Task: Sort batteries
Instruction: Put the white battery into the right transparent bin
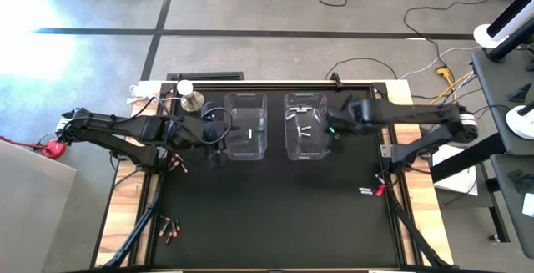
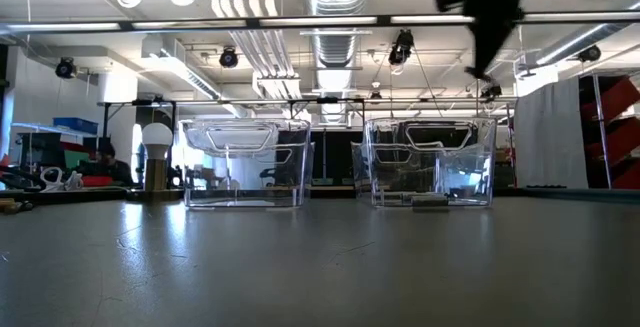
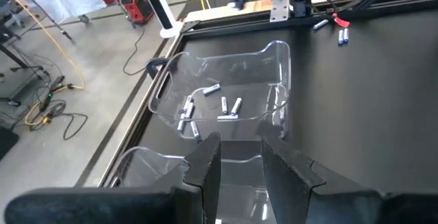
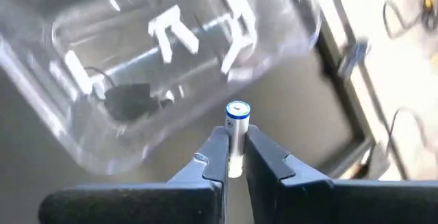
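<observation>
Clearly, the right gripper point(image 4: 234, 157) is clenched on a white battery point(image 4: 237, 131), which stands up between its fingers with a blue ring near the top end. It hangs just above the right bin point(image 1: 305, 127), at the side of it nearest to the right arm, and in the low view this gripper point(image 2: 478, 70) is over the bin's rim. Inside this right bin lie several white batteries point(image 1: 302, 123), scattered on the floor of it (the left wrist view shows them also point(image 3: 226, 105)). The left gripper point(image 3: 239, 162) is above the left bin point(image 1: 247, 125), at its left edge; its fingers stand a little apart and I see nothing between them. The left bin holds one white battery point(image 1: 249, 133), as far as the high view lets me tell. Both bins are clear plastic and stand side by side at the back of the black table point(image 1: 275, 214), not touching. More batteries wait on the table: a small group of copper ones point(image 1: 169, 230) near the front left corner, some copper ones point(image 1: 177, 165) just under the left arm, and a few white ones point(image 1: 365, 191) near the right edge, beside a small red bit point(image 1: 380, 189). To the left of the left bin stands a silver cylinder point(image 1: 193, 101).
</observation>
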Controlling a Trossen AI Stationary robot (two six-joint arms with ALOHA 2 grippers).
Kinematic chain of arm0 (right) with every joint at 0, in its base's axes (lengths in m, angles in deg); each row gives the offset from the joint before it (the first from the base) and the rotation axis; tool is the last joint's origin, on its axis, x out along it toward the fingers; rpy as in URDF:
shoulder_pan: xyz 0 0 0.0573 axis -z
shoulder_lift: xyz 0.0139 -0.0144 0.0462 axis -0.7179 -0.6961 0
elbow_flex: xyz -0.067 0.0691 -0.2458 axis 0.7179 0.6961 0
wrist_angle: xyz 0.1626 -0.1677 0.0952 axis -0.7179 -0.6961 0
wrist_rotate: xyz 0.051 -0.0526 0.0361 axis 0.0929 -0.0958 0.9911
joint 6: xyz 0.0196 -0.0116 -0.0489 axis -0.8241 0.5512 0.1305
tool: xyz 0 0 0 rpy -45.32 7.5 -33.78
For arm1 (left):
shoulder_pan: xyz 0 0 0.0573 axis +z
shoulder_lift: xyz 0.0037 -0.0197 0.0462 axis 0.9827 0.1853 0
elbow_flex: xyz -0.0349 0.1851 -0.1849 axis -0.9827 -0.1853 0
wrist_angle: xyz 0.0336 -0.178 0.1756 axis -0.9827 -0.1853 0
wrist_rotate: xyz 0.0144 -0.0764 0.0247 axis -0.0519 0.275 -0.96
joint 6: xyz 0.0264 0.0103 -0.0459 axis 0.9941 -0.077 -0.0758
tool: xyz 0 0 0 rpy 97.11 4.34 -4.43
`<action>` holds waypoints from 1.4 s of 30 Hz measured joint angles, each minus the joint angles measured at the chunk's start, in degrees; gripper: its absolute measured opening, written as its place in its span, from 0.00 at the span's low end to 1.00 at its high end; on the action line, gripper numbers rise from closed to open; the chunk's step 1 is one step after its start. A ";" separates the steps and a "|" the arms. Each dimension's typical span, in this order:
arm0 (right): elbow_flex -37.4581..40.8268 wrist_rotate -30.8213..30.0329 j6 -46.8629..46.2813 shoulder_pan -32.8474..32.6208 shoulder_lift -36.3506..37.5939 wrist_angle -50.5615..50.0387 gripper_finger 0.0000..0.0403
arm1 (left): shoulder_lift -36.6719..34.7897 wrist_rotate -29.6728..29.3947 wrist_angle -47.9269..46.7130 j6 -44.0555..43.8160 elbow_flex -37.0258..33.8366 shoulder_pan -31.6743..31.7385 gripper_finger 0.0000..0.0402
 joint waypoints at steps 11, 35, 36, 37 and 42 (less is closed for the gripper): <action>-8.90 24.85 32.51 14.89 -19.11 14.09 0.06 | -2.28 -1.12 -10.85 -16.14 0.45 0.01 0.22; -7.64 35.14 48.52 22.10 -33.18 17.40 0.05 | -1.68 1.19 5.88 -21.22 4.83 9.22 0.22; -7.45 34.92 48.28 22.30 -33.62 18.34 0.05 | -1.68 -0.43 5.86 -20.45 4.83 9.22 0.22; -7.41 34.70 48.22 22.38 -34.22 18.80 0.05 | -1.68 -1.99 5.84 -19.87 4.81 9.22 0.22; -7.11 34.70 48.85 22.41 -36.62 18.78 0.05 | -2.05 -5.64 5.88 -19.74 4.81 9.22 0.22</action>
